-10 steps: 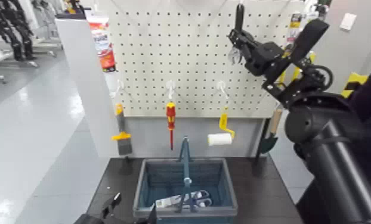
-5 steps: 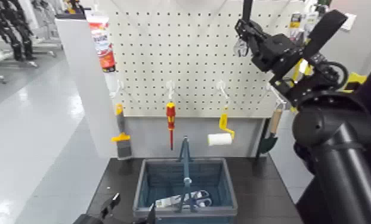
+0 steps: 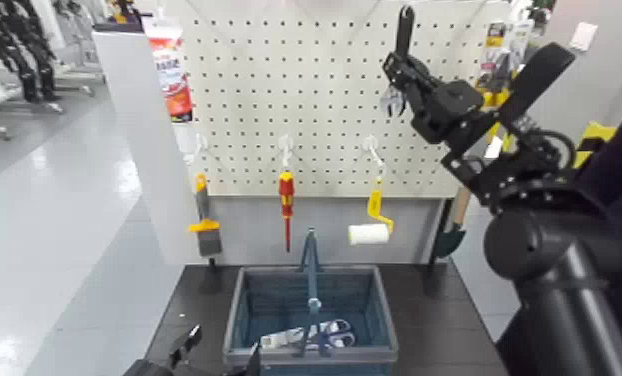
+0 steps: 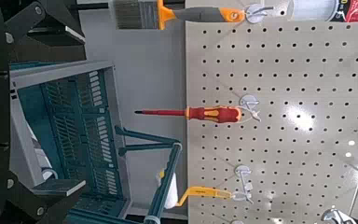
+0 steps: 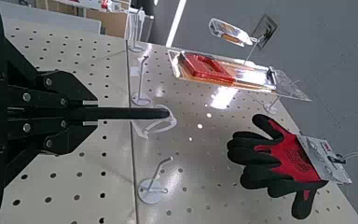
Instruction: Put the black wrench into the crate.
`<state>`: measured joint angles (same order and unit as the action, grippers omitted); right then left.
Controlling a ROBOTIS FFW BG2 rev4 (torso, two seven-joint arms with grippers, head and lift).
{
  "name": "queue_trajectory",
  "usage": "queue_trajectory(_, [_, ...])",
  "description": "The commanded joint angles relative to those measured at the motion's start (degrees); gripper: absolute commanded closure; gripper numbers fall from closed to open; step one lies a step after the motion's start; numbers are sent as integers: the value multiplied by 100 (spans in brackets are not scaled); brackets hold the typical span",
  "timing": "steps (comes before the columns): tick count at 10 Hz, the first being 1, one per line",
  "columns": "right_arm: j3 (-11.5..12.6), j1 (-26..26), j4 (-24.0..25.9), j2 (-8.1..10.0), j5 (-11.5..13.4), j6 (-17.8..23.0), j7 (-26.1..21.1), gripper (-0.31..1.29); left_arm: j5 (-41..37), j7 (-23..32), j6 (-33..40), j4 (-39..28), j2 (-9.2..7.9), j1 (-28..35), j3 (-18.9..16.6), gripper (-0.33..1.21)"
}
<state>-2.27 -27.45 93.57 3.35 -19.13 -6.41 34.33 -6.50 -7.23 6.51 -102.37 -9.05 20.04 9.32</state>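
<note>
white pegboard (image 3: 305, 90) fills the back of the scene, with a dark table (image 3: 445, 300) in front of it and a shiny grey floor off to the robot's left. on the board hang a red-and-yellow screwdriver (image 3: 286, 205), a small brush (image 3: 203, 215), a paint roller (image 3: 372, 225) and a trowel (image 3: 451, 230). the crate (image 3: 310, 350) sits on the table right below, its blue handle upright, with what looks like scissors (image 3: 320, 333) already lying inside.

the black wrench (image 3: 403, 28) is high up at the board, well above the crate, and the right gripper (image 3: 407, 75) has it pinched: the wrist view shows the dark jaws closed around the slim black shaft, which ends close to a wire hook (image 5: 158, 121). whether it is fully free of that hook i cannot tell. so i judge the task at 1 early step: grasp made, with carrying down and releasing into the crate not yet done.

right arm is stretched up and forward, elbow bent, wrist tilted toward the board. left gripper (image 3: 187, 348) is parked low beside the crate; its fingers are too little in view to judge.
</note>
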Motion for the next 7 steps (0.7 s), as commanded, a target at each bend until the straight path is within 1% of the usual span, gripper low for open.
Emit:
queue_trajectory(1, [8,662,329,-115,-170,-229,-119,115,0,2,-9,-2,-36,0,26,21])
queue_trajectory(2, [43,996,452,-185,-205,-361,-181,115,-9,11,-18,-11,-44,0,35,21])
queue_trajectory(3, [60,1224,557,-203,-223,-492,-233,115,-9,11,-18,-11,-44,0,35,21])
queue_trajectory(5, [78,1558,575,-150,-214,-712,-269,115,-9,11,-18,-11,-44,0,44,21])
queue_trajectory(7, [69,1804,408,-132,-196,-835,-286,115,-9,11,-27,-11,-62,0,61,21])
